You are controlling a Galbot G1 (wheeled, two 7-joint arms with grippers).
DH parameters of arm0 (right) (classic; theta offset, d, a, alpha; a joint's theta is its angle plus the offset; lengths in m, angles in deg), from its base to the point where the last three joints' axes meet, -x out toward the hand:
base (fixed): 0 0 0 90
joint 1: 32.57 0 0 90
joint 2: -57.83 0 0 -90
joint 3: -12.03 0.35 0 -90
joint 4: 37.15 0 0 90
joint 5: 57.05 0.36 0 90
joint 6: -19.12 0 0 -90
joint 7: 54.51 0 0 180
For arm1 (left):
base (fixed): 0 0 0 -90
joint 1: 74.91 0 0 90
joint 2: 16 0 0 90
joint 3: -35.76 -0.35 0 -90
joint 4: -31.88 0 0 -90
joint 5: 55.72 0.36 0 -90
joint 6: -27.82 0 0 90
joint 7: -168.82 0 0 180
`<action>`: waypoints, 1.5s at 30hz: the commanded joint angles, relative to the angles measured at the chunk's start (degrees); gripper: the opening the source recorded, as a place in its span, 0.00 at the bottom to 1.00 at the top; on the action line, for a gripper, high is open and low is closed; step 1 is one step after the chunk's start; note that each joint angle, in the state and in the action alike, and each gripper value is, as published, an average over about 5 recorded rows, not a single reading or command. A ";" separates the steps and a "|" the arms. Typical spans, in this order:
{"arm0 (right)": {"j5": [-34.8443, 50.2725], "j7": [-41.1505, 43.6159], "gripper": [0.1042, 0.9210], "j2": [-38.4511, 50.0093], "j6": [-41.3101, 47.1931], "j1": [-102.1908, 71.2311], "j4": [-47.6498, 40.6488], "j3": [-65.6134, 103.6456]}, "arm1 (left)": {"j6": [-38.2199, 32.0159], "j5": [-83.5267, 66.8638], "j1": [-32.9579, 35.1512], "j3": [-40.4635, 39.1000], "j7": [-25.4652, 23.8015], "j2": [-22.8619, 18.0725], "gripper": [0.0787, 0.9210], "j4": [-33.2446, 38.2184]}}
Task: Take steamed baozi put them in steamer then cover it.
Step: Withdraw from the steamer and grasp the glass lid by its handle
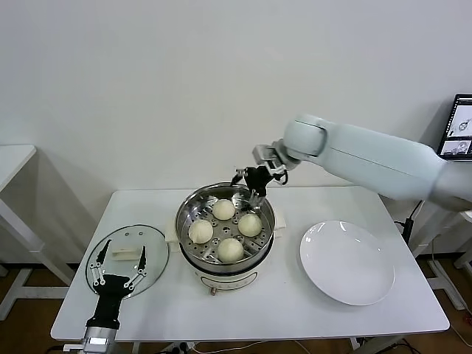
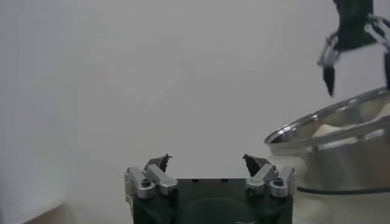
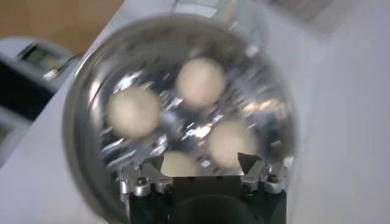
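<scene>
Several cream-white steamed baozi (image 1: 224,209) lie on the perforated tray inside the shiny steamer (image 1: 181,215) at the middle of the table. My right gripper (image 1: 251,184) hangs open just above the steamer's far rim, holding nothing. In the right wrist view its open gripper (image 3: 201,161) looks down on the baozi (image 3: 200,82) in the steamer (image 3: 73,122). My left gripper (image 1: 122,251) stands open and empty well above the glass lid (image 1: 155,254) at the table's left. In the left wrist view, the left gripper (image 2: 207,161) is empty, with the steamer (image 2: 347,164) off to the side.
A large white plate (image 1: 346,262) lies bare on the table's right. The lid carries a cream handle (image 1: 125,254). A wall stands behind the table, and a side table edge shows at far left.
</scene>
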 commanded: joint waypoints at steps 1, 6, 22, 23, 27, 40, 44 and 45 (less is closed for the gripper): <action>-1.30 -50.82 0.88 15.07 -12.64 -29.22 9.21 29.91 | 6.18 9.13 -3.38 0.07 5.41 1.02 0.88 -1.00; -4.99 -54.03 0.88 13.60 -18.80 -53.99 8.30 55.20 | 9.87 18.20 -5.24 0.05 9.88 1.38 0.88 -2.70; -8.25 -50.77 0.88 -5.08 -24.03 -92.05 8.42 91.20 | 6.80 42.83 -6.67 4.15 10.54 6.10 0.88 -12.15; -8.36 -50.60 0.88 -6.14 -24.29 -93.15 8.42 91.86 | 6.79 44.75 -6.67 4.38 10.47 6.40 0.88 -13.10; -9.23 -49.96 0.88 -8.94 -25.14 -95.76 8.49 92.88 | 7.25 50.56 -6.51 4.64 9.08 7.58 0.88 -16.48; -13.25 -49.30 0.88 -12.52 -25.01 -96.33 8.46 91.70 | 6.89 56.51 -10.30 3.39 10.97 6.63 0.88 -23.74; -14.21 -49.13 0.88 -13.13 -24.92 -96.25 7.98 91.44 | 6.44 56.67 -12.83 2.72 12.56 5.87 0.88 -25.35; -14.47 -49.08 0.88 -13.25 -24.91 -96.30 7.92 91.37 | 6.63 56.64 -13.17 2.54 12.57 5.87 0.88 -25.45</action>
